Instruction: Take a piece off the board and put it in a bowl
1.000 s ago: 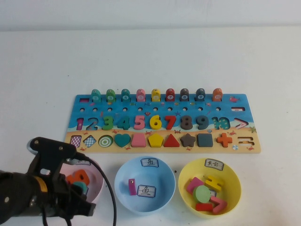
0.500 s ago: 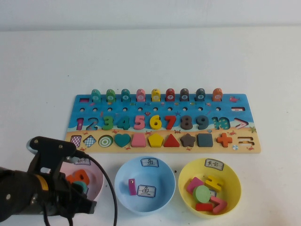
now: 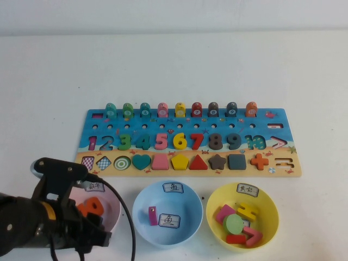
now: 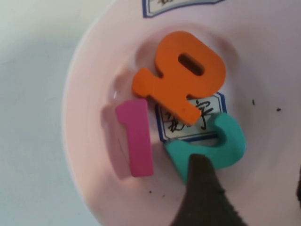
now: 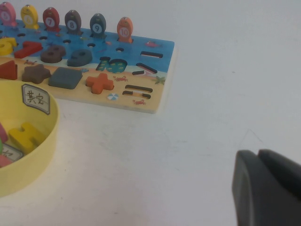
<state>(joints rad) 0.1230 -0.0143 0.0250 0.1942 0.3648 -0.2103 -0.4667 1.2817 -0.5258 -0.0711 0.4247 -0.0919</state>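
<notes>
The teal 2 (image 4: 211,146) lies flat in the pink bowl (image 4: 84,141), partly on the white label at the bottom, just beside an orange piece and a pink 1. The bowl (image 3: 111,209) sits near the board's (image 3: 190,142) left end, on its sandy side. On the board the 2 slot shows empty.

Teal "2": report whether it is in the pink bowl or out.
In. The teal "2" lies flat in the pink bowl, with a left gripper fingertip over it.
</notes>
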